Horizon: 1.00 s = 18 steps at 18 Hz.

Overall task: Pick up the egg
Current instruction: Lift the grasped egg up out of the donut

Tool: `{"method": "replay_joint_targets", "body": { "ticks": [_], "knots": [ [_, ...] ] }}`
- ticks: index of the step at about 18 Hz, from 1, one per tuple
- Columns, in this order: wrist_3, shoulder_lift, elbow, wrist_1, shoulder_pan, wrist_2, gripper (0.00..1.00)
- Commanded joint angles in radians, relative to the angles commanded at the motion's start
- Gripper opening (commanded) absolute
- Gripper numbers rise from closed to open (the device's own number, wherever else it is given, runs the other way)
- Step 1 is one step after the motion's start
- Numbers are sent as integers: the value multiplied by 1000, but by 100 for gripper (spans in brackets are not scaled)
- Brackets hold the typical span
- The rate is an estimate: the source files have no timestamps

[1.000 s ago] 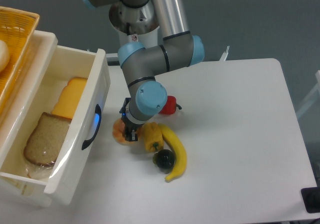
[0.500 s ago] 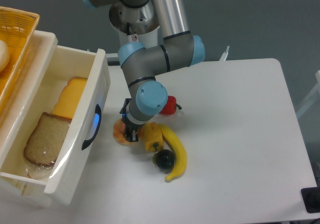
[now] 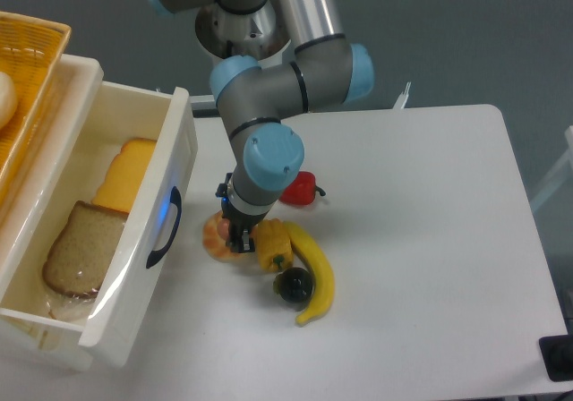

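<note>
In the white drawer (image 3: 183, 141) on my left lie a slice of brown bread (image 3: 79, 249) and yellow cheese (image 3: 127, 179). My gripper (image 3: 237, 240) is low over the orange pastry (image 3: 215, 234). I cannot tell how wide it is, and I cannot see the egg.

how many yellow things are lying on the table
2: the banana curving at the front of the cluster, and a yellow pepper just left of it, beside the hand. The arm may hide more.
</note>
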Motion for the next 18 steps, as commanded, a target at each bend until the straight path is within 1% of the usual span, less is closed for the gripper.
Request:
{"method": "replay_joint_targets", "body": {
  "ticks": [2,5,6,8,13,18],
  "knots": [
    [-70,23,32,9,0,17,17],
    [-161,26,106,12,-2,110,18],
    [-192,26,118,17,-2,138,23],
    [-216,25,146,21,0,152,23],
    [-272,28,166,23,18,150,21],
    [-298,25,175,25,17,150,21]
  ]
}}
